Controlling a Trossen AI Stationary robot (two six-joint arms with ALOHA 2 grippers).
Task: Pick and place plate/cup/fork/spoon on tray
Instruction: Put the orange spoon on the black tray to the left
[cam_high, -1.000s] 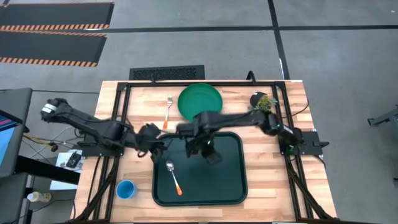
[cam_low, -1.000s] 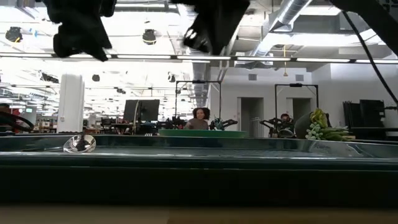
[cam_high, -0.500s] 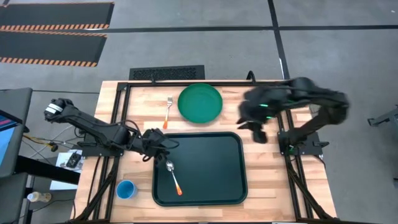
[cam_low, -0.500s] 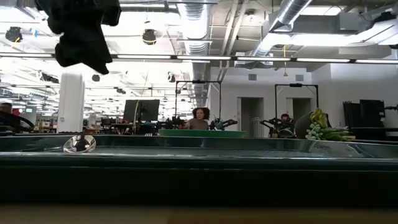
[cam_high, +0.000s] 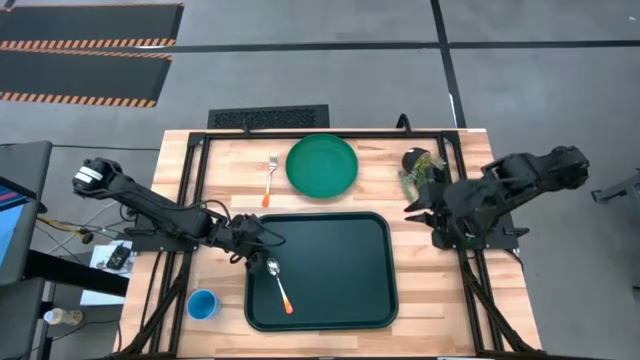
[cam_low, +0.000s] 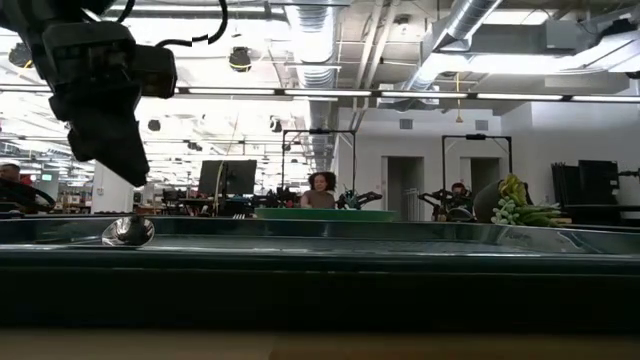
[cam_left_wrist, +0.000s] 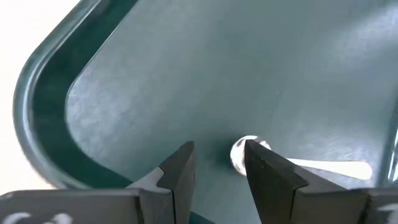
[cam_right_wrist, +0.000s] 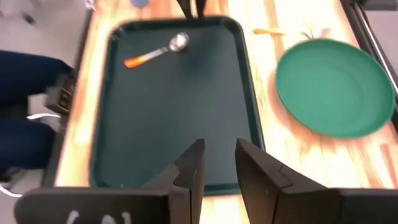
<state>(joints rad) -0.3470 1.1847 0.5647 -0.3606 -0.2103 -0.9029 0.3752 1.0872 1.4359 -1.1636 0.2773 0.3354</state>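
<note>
The spoon (cam_high: 279, 283) lies in the tray (cam_high: 360, 300), bowl toward eleven o'clock, orange handle trailing to five; the left gripper (cam_high: 262, 238) hangs just above that bowl with fingers parted and empty; the right gripper (cam_high: 418, 208) waits off the tray's three o'clock side, fingers apart; the fork (cam_high: 270, 178) lies at twelve o'clock from the left gripper, long axis running twelve to six, nearer that arm
</note>
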